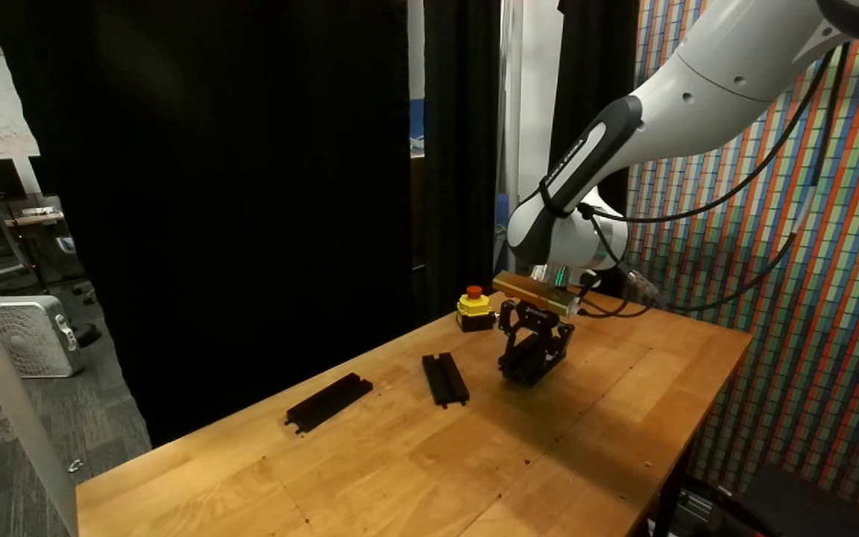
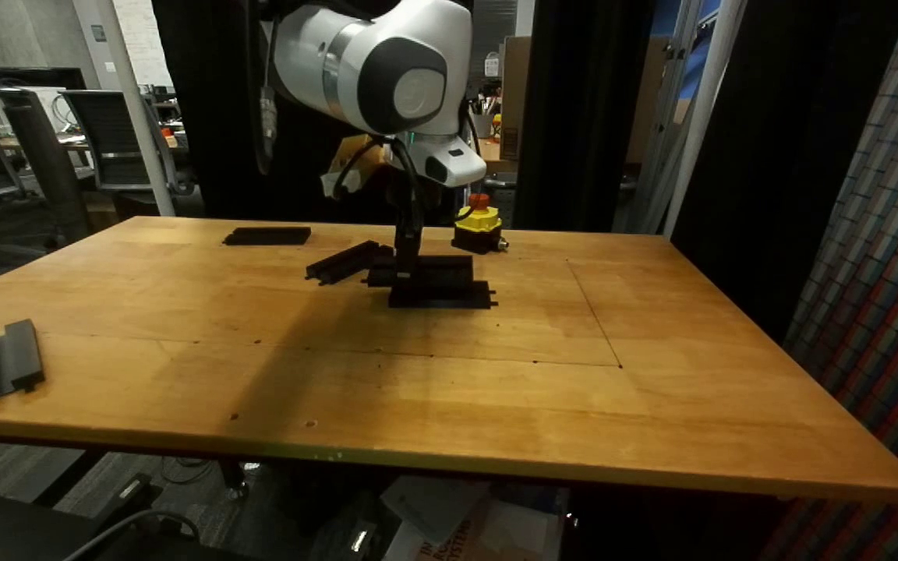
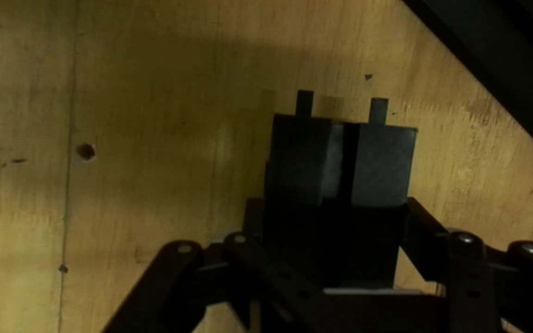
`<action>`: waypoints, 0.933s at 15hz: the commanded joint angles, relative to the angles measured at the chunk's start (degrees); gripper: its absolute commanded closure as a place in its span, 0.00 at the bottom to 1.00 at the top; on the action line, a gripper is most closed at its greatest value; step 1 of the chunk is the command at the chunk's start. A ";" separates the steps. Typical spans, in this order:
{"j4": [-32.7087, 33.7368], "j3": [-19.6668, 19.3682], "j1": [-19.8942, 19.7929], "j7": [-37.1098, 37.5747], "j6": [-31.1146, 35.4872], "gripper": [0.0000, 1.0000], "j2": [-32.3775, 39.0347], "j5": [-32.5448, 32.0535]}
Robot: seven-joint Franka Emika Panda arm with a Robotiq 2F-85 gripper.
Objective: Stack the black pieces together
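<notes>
Above a grooved, matte-black, plastic-looking bar (image 2: 441,296) inside the edges of the wooden surface (image 2: 496,409), my claw (image 3: 332,219) pinches its twin (image 3: 310,185), long axes parallel, ends offset.

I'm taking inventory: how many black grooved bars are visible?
5: one bar in the gripper, one beneath, one angled nearby, one by the curtain, one near the opposite table edge. More may be hidden.

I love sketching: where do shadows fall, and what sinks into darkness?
In both exterior views, a soft shadow crosses the tabletop; in an exterior view, the curtain looks nearly featureless; in the wrist view, the black piece between the jaws loses detail lower down.
</notes>
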 commanded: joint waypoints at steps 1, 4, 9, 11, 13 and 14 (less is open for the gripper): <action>3.04 -0.38 -1.37 -0.66 -2.48 0.52 1.59 -0.61; 4.97 -0.46 -2.29 -1.62 -3.99 0.52 3.01 -0.65; 8.18 -0.45 -2.94 -2.41 -6.18 0.52 5.39 -0.58; 9.01 -0.49 -2.94 -2.29 -7.06 0.52 6.06 -0.56; 9.25 -0.54 -2.83 -1.86 -7.95 0.52 6.35 -0.52; 9.21 -0.58 -2.74 -1.63 -8.40 0.52 6.29 -0.57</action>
